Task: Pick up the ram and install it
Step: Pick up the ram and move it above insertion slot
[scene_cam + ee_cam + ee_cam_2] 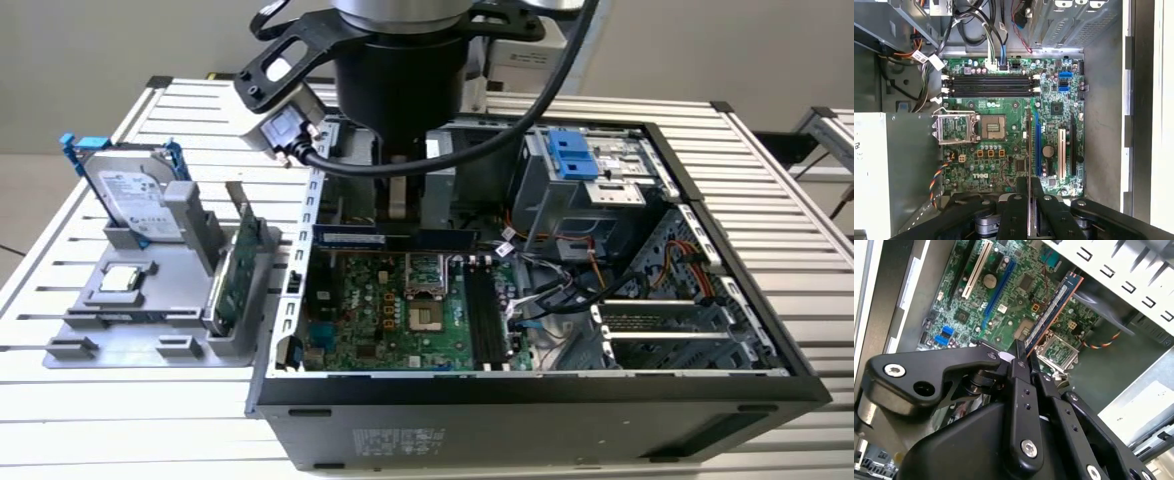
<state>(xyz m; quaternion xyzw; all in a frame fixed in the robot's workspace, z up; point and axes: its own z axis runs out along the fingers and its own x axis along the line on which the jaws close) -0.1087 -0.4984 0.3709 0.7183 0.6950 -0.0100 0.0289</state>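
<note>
pincer (pixel 1021 351) clamped on ram (pixel 1054 307) | both inside open case (pixel 534 400) | motherboard (pixel 1004 102) with 4 black slots (pixel 989 86) beneath pincer

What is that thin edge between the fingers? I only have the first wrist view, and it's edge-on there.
Observer: In the second wrist view it is the ram, a blue stick, with the gripper shut on the middle of it.
Operator: How does it sit in the case?
Observer: In the exterior view it hangs under the arm, above the far part of the motherboard inside the open computer case.
Operator: Is anything standing outside the case?
Observer: Yes. The hard drive and a green card stand in a grey holder at the exterior view's left.
</note>
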